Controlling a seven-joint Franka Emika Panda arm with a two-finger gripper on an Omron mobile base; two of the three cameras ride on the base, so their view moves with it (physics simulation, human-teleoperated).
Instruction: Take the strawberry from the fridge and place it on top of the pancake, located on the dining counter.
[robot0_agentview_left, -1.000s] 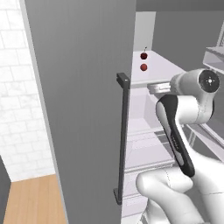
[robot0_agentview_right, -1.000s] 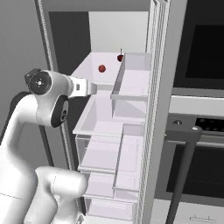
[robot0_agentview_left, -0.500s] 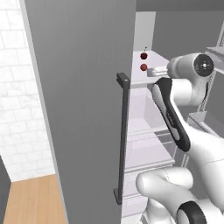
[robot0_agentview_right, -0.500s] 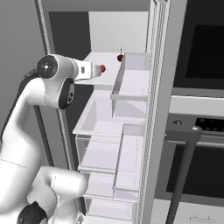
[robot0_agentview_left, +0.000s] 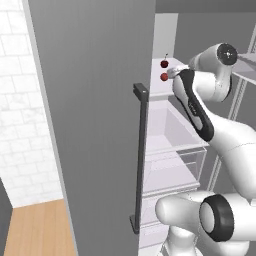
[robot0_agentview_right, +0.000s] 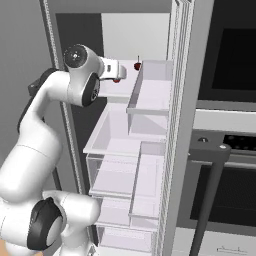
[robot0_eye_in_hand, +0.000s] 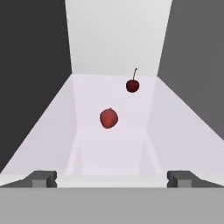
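Note:
The fridge (robot0_agentview_left: 95, 125) stands open, its white shelves showing. On the top shelf (robot0_eye_in_hand: 131, 144) lies the strawberry (robot0_eye_in_hand: 108, 118), a round red fruit without a stem, also visible as the strawberry (robot0_agentview_left: 164, 77) from the left base. My gripper (robot0_eye_in_hand: 111, 178) is open at the shelf's front edge, higher than the strawberry and a short way from it, with nothing between its fingertips (robot0_eye_in_hand: 42, 178). From the right base, my hand (robot0_agentview_right: 113, 69) hides most of the strawberry (robot0_agentview_right: 116, 80). The pancake and the dining counter are out of view.
A dark red cherry (robot0_eye_in_hand: 132, 85) with a stem sits behind the strawberry, slightly right. The grey door with its dark bar handle (robot0_agentview_left: 141, 155) stands left of the arm. Door bins (robot0_agentview_right: 150, 90) and clear drawers (robot0_agentview_right: 115, 170) are below; an oven (robot0_agentview_right: 230, 200) is at right.
The arm has lifted and stretched into the fridge, bringing the hand up to the top shelf's front edge near the strawberry. The jaws have stayed open; both fruits lie still.

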